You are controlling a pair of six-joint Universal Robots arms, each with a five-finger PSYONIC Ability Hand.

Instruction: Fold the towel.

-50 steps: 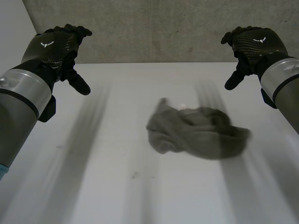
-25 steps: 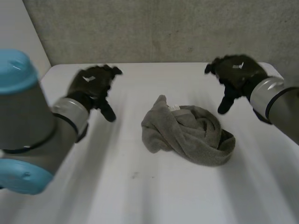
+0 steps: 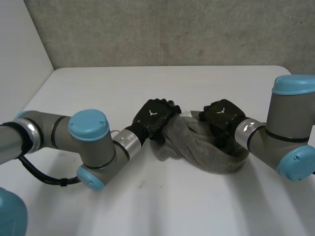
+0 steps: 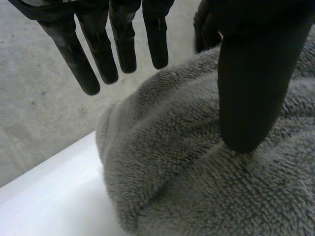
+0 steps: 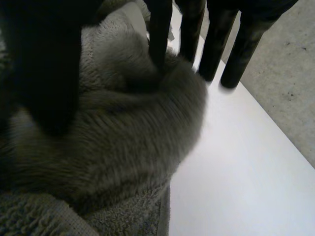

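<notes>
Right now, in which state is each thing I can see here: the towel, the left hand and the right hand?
Towel: crumpled in a heap on the table, not yet folded.
Left hand: open, fingers straight past the heap's edge, thumb resting on the cloth.
Right hand: open, fingers straight, one touching the cloth.

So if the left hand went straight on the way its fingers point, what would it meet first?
Most likely the towel: the left hand has its straight fingers just above the towel's bunched end, with the thumb resting on the pile. Depth is unclear, so they might skim past it.
</notes>
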